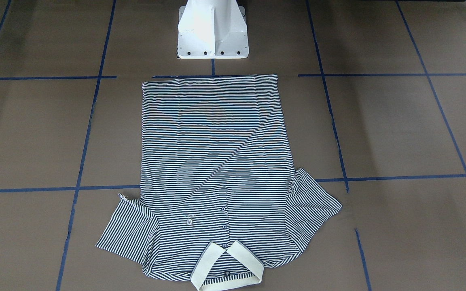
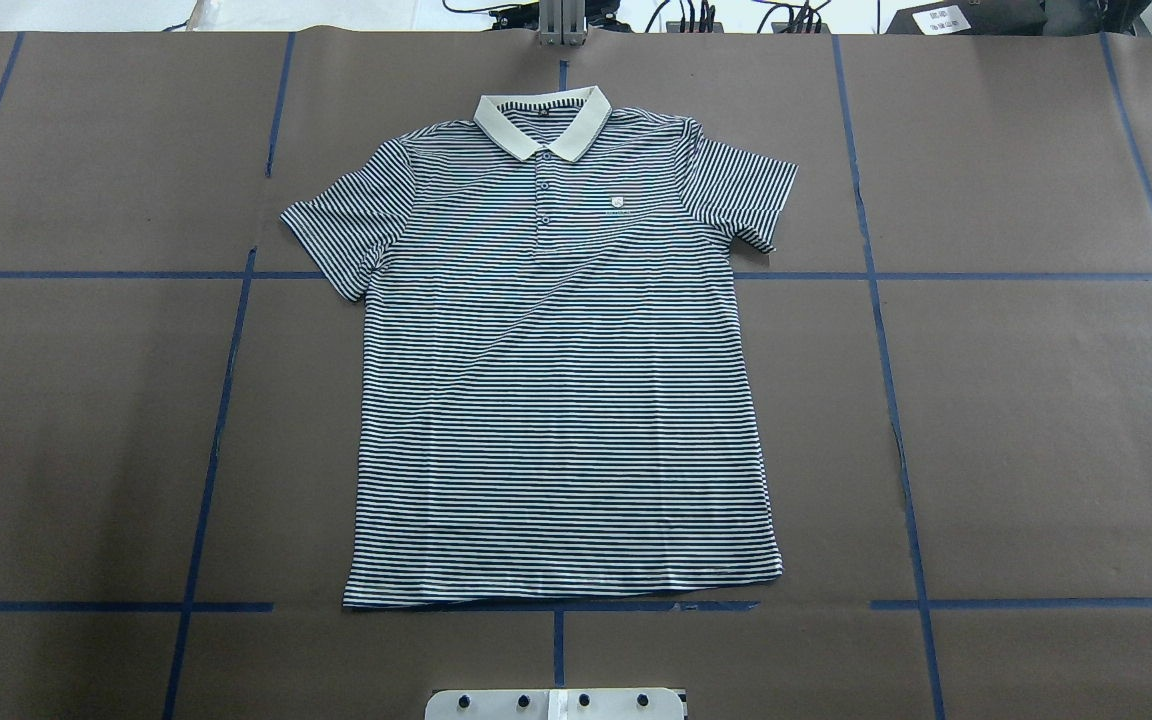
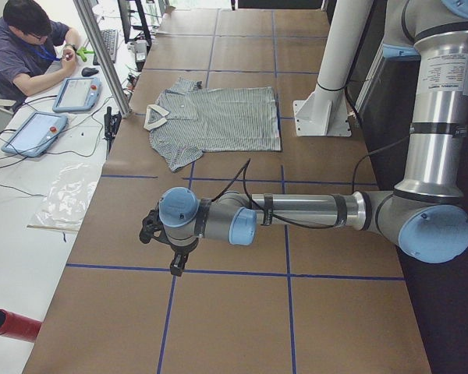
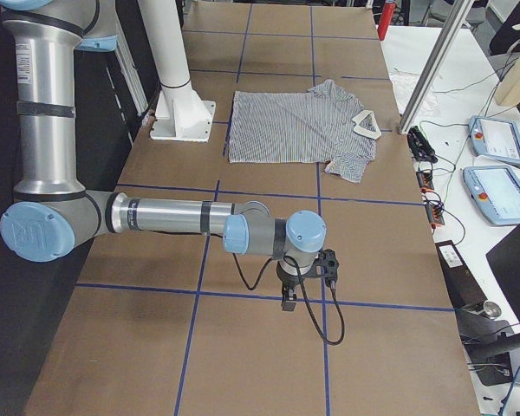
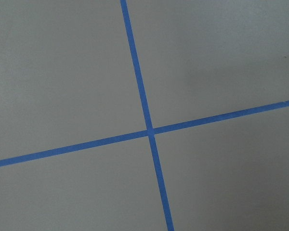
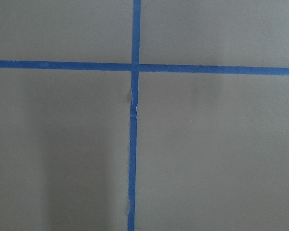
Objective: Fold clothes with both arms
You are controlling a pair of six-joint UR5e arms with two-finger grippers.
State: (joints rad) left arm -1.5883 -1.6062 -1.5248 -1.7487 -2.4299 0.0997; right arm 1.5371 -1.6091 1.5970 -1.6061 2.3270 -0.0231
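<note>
The navy-and-white striped polo shirt lies flat and face up on the brown table, sleeves spread, with the cream collar at the far side from the robot. It also shows in the front-facing view. My left gripper hangs over bare table far to the shirt's left, seen only in the exterior left view. My right gripper hangs over bare table far to the shirt's right, seen in the exterior right view and at the top edge of the exterior left view. I cannot tell whether either is open or shut. Both wrist views show only table and blue tape.
Blue tape lines mark a grid on the table. The white pedestal base stands just behind the shirt's hem. An operator sits beyond the far edge with teach pendants. A red cylinder lies off the table.
</note>
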